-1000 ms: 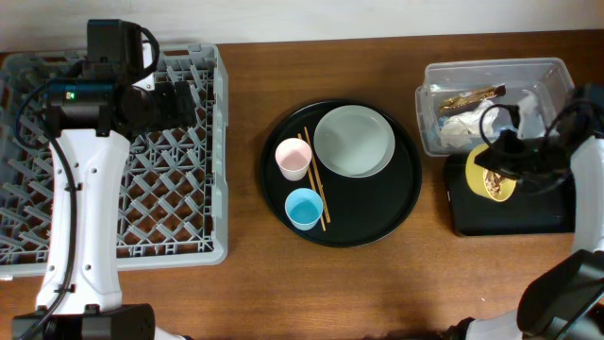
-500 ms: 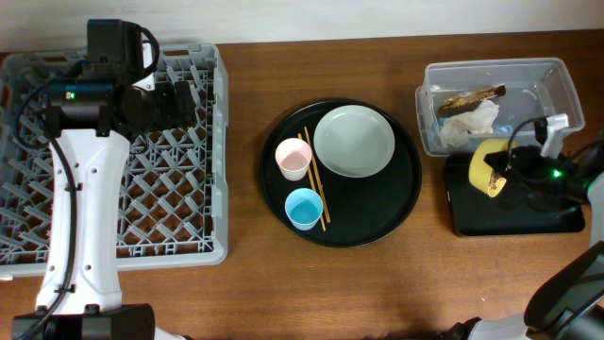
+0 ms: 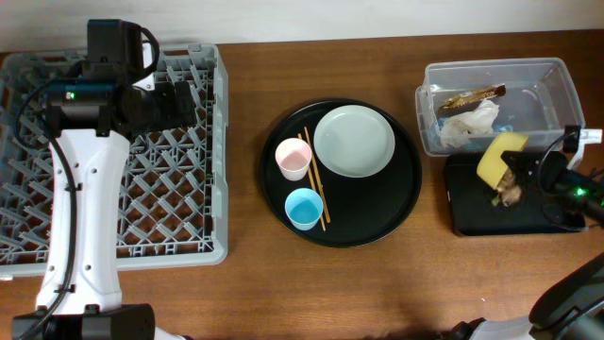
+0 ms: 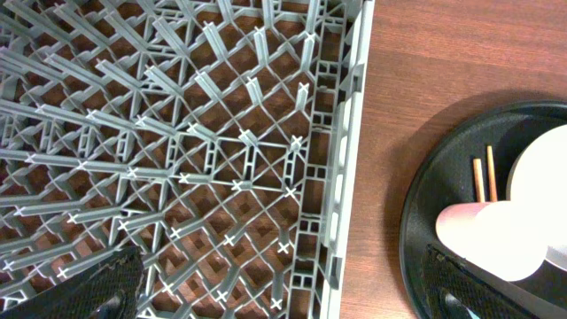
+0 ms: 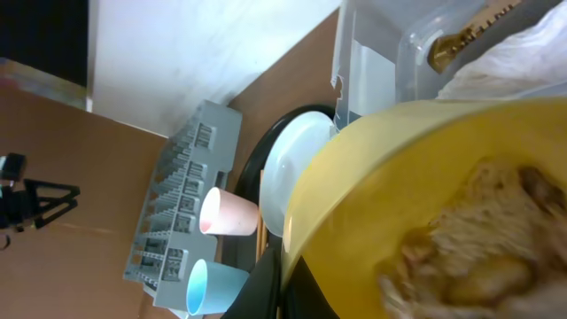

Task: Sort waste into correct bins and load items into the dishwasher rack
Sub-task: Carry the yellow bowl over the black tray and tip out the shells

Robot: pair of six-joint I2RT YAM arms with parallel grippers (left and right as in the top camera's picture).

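My right gripper [image 3: 530, 172] is shut on the rim of a yellow bowl [image 3: 498, 159], tipped on its side over the black bin [image 3: 472, 212]. Brown food scraps [image 3: 511, 194] hang at its mouth. In the right wrist view the bowl [image 5: 425, 177] fills the lower right of the frame with scraps [image 5: 478, 248] inside, and my gripper [image 5: 292, 285] pinches its rim. My left gripper [image 3: 179, 102] is open and empty over the grey dishwasher rack [image 3: 212, 170]; the left wrist view shows its fingers [image 4: 283, 294] apart above the rack [image 4: 345, 177].
A black tray [image 3: 401, 203] holds a pale green plate [image 3: 354, 140], pink cup [image 3: 293, 158], blue cup [image 3: 303, 208] and chopsticks [image 3: 315, 179]. A clear bin [image 3: 557, 80] behind the black bin holds wrappers and paper.
My right arm has swung out to the right and rolled the yellow bowl from upright onto its side over the black bin. Scraps now show at its mouth. The left arm has not moved.
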